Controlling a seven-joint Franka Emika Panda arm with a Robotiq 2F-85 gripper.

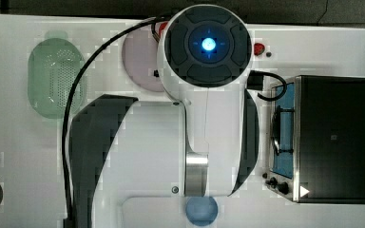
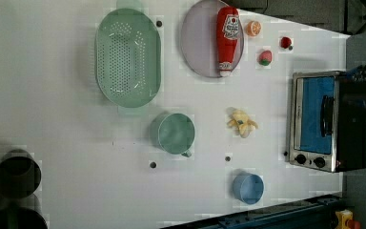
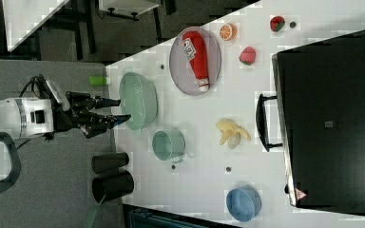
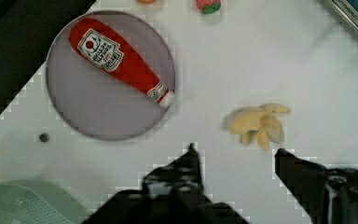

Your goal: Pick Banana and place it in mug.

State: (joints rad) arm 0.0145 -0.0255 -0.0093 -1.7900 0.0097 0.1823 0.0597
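Two black gripper fingers stand apart with nothing between them, above the bare white desk; in the wrist view the banana lies on the desk just beyond their tips, untouched. In the left view the banana, peeled-looking and pale yellow, rests alone between the mug on the left view's left and the toaster oven on the left view's right. The mug stands upright, well apart from the banana, near the green perforated basket. A red ketchup bottle lies on a round lilac plate, with an orange slice and a strawberry nearby on the left view's right. A blue cup sits low in the left view. In the right view the gripper hangs high above the desk and only appears off its edge, beside the basket.
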